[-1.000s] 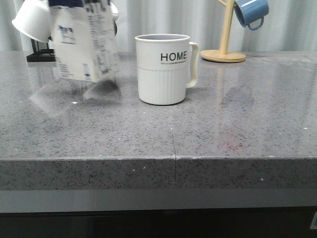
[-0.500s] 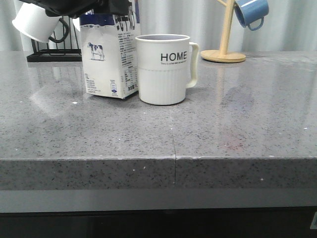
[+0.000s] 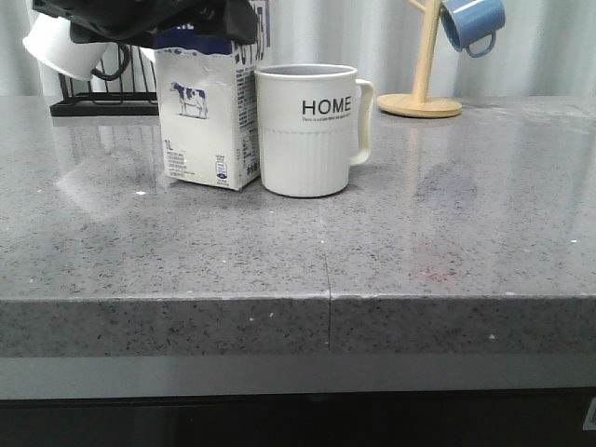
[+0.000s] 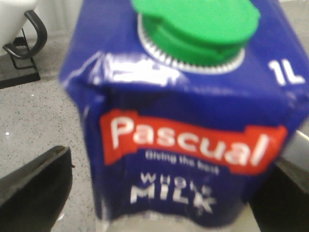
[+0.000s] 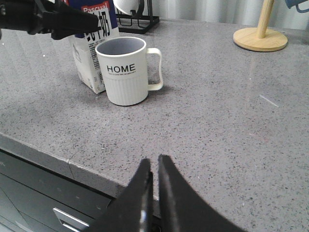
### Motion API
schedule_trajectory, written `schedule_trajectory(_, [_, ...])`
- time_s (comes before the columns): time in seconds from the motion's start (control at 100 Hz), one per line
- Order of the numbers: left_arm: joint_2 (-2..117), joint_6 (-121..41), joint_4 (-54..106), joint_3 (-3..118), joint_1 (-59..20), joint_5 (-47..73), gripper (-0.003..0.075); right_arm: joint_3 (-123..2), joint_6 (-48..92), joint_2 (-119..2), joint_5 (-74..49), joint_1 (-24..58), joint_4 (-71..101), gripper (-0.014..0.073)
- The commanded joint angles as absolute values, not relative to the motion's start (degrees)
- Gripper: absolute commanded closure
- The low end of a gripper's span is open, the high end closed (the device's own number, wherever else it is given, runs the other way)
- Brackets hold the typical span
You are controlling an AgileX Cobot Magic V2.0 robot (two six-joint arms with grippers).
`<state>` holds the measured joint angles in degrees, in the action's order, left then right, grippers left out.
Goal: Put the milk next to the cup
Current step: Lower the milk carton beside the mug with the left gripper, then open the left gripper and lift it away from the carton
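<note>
The milk (image 3: 205,121) stands upright on the grey counter, its side against the left side of the cup (image 3: 305,130), the cream mug reading "HOME". My left gripper (image 3: 200,28) is around the carton's dark blue top. In the left wrist view the milk (image 4: 183,96) with its green cap fills the frame, and my left gripper (image 4: 159,193) is open: bare counter shows between one finger (image 4: 34,179) and the carton. My right gripper (image 5: 154,162) is shut and empty, high above the counter's front edge, well in front of the cup (image 5: 124,77) and milk (image 5: 89,72).
A black rack (image 3: 102,102) with a white black-handled mug (image 3: 56,42) stands behind the milk at the back left. A wooden mug tree (image 3: 424,93) holding a blue mug (image 3: 470,23) stands at the back right. The counter's front edge (image 3: 326,307) runs across the view.
The milk came down from a tilted position in the air at the left, landed beside the cup, and now stands straight against it. The left gripper stays at its top.
</note>
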<state>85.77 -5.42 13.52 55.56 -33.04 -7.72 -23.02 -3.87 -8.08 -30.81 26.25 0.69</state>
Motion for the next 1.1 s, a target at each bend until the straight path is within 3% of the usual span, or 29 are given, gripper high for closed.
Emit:
schedule_trajectory(0.0, [81.0,-5.3,13.9,55.8,-33.4,-11.0,0.0068,-24.6,-3.8,-8.7,-26.8,26.1,0.3,0.0545])
schedule_trajectory(0.14, [75.6,-5.3,13.8,52.1,-33.4,-11.0,0.0108,-24.6,-3.8,-8.7,-26.8,26.1,0.3,0.0545])
schedule_trajectory(0.28, [69.3,-6.1,13.4,48.1,-33.3,-10.8,0.0203,-24.6,-3.8,-8.7,-26.8,26.1,0.3,0.0545])
schedule_trajectory(0.44, [62.5,-8.3,13.5,44.2,-31.8,-8.7,0.0395,-24.6,-3.8,-8.7,-26.8,26.1,0.3,0.0545])
schedule_trajectory(0.71, [51.0,-8.4,13.3,38.6,-22.5,0.0,0.0743,-24.6,-3.8,-8.7,-26.8,26.1,0.3,0.0545])
schedule_trajectory(1.09, [35.4,-8.4,10.8,31.5,-11.3,10.7,0.0741,-24.6,-3.8,-8.7,-26.8,26.1,0.3,0.0545])
